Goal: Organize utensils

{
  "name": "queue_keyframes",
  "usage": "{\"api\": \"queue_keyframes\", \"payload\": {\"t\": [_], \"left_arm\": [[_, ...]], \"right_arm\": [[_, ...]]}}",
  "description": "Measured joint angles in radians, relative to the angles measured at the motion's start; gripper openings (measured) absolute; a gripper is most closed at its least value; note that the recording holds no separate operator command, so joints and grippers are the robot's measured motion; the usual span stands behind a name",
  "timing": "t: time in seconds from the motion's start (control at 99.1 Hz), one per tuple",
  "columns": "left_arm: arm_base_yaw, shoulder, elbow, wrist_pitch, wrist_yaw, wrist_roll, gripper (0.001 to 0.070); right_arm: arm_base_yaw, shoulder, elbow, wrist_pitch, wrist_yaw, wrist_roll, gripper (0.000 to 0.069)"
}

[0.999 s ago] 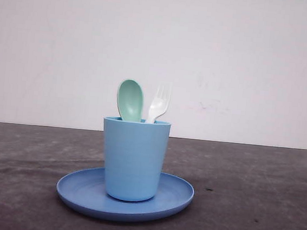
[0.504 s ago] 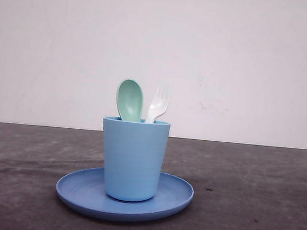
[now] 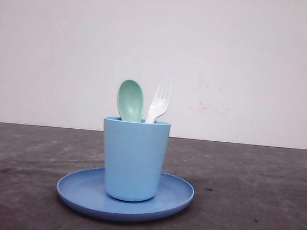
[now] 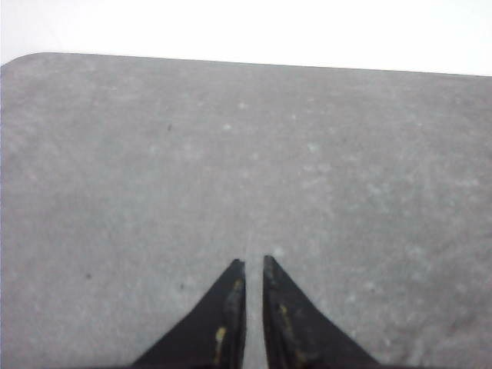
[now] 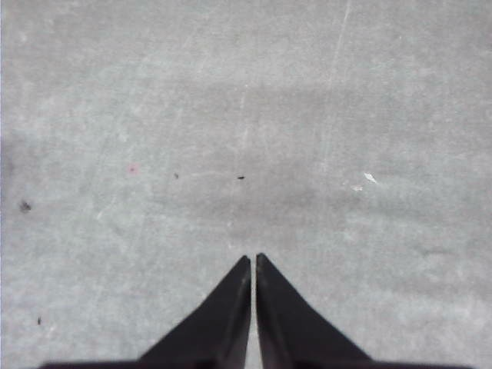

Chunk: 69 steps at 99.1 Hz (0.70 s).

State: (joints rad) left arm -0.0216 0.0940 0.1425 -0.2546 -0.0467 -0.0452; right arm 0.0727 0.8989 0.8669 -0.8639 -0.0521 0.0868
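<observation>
Front view: light blue cup [image 3: 133, 159] is standing upright at the centre of the round blue plate [image 3: 175, 196] on the grey worktop [image 3: 261, 185]. Mint-green spoon [image 3: 130, 99] and white fork [image 3: 159, 101] are standing inside the cup, spoon left of fork. Left gripper [image 4: 254, 265] and right gripper [image 5: 254, 260] are hanging clenched, grasping nothing, over bare worktop.

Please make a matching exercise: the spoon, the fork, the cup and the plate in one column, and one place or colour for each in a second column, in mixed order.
Things:
1. mint-green plastic spoon
2. small white plastic fork
3. light blue plastic cup
4. round blue plate

Places or colours:
A. lies on the grey table, under the cup
B. stands on the plate
C. in the cup, on the left
D. in the cup, on the right

Pairs: 1-C, 2-D, 3-B, 4-A
</observation>
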Motion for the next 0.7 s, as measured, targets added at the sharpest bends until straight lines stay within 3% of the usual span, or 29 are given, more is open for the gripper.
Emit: {"api": "queue_keyframes", "payload": {"t": [0.141,0.696], "left_arm": [[0.000,-0.090,-0.078,0.005,0.000,0.000,0.0015],[0.001,-0.090,-0.111,0.071,-0.003,-0.002,0.0015]], "right_arm": [[0.000,0.000,0.000,0.000,0.000,0.000,0.0009],[0.000,0.000,0.000,0.003,0.000,0.000,0.0009]]}}
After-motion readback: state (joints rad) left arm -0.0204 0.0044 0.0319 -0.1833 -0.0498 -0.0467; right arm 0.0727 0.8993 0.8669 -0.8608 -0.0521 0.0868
